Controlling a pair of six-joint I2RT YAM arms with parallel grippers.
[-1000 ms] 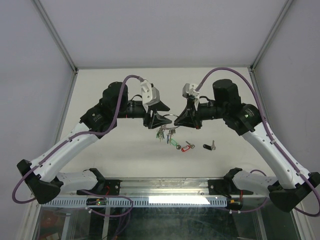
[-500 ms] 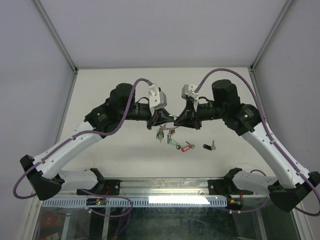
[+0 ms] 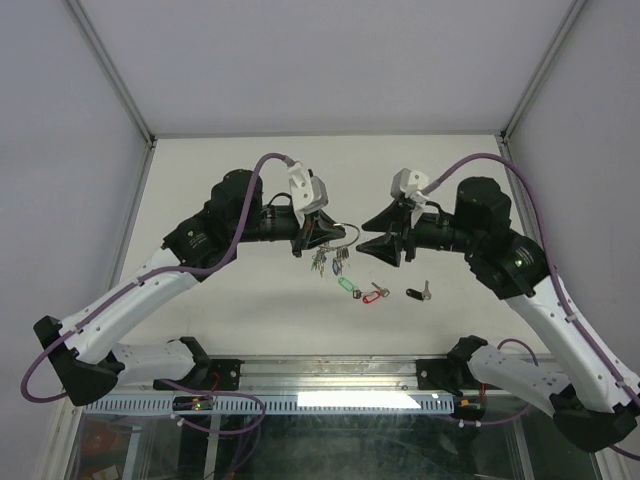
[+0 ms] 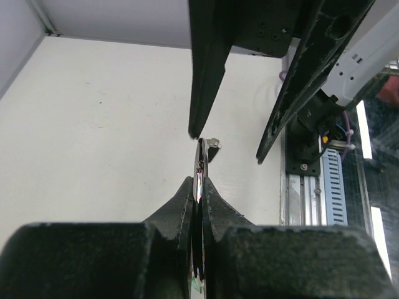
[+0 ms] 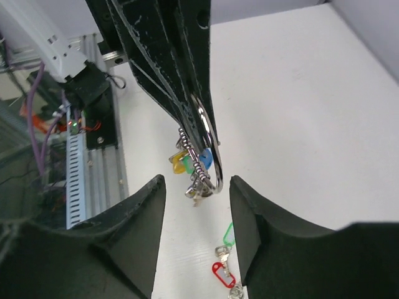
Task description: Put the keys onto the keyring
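Note:
My left gripper (image 3: 324, 234) is shut on the keyring (image 3: 345, 237), a thin silver ring held above the table with a bunch of small keys and blue, yellow and green tags (image 3: 327, 262) hanging from it. In the left wrist view the ring (image 4: 201, 161) stands edge-on, pinched between the black fingertips. My right gripper (image 3: 372, 233) is open just right of the ring and not touching it. In the right wrist view the ring (image 5: 210, 144) hangs in front of the spread jaws. Three keys lie on the table: green tag (image 3: 347, 286), red tag (image 3: 372, 295), black tag (image 3: 413, 294).
The white table (image 3: 230, 170) is walled by pale panels on three sides. An aluminium rail (image 3: 330, 400) with the arm bases and cables runs along the near edge. The loose keys lie below and slightly right of the two grippers.
My left gripper closed on the ring. My right gripper then opened, let go of the ring and drew back to the right, so the ring now hangs from the left gripper alone.

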